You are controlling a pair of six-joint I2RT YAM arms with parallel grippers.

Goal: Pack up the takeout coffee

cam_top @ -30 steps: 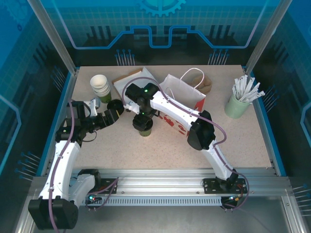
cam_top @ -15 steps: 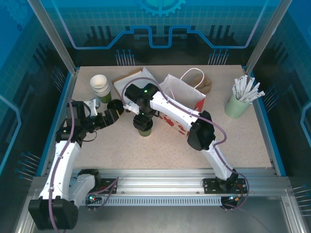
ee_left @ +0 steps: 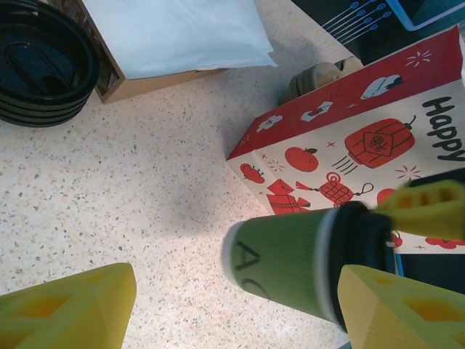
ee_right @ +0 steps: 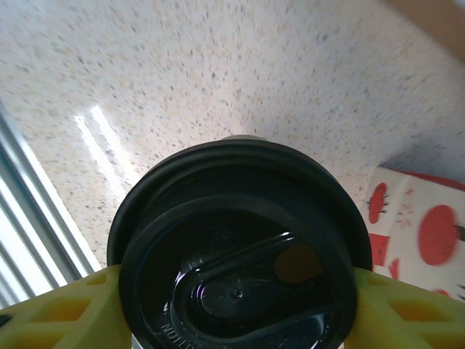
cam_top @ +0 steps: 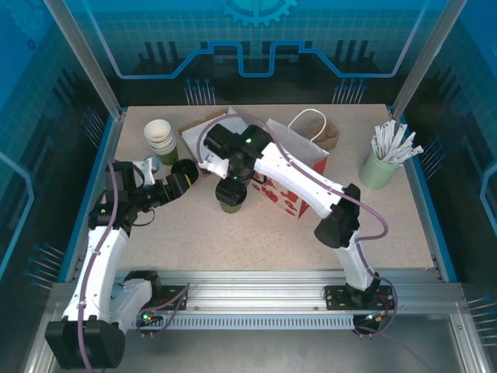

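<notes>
Right claw [ee_right: 232, 305] points straight down, pinching the takeout coffee [ee_right: 240, 240] at its lid; left claw [ee_left: 236, 302] gapes wide, high.

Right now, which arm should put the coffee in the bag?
Right: the right end effector grips the takeout coffee by its lid, beside the bag; the left end effector hangs open, empty.

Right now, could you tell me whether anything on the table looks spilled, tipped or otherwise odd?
Nothing stands out. The takeout coffee is upright, its black lid seated, and no spill shows on the table around it.
</notes>
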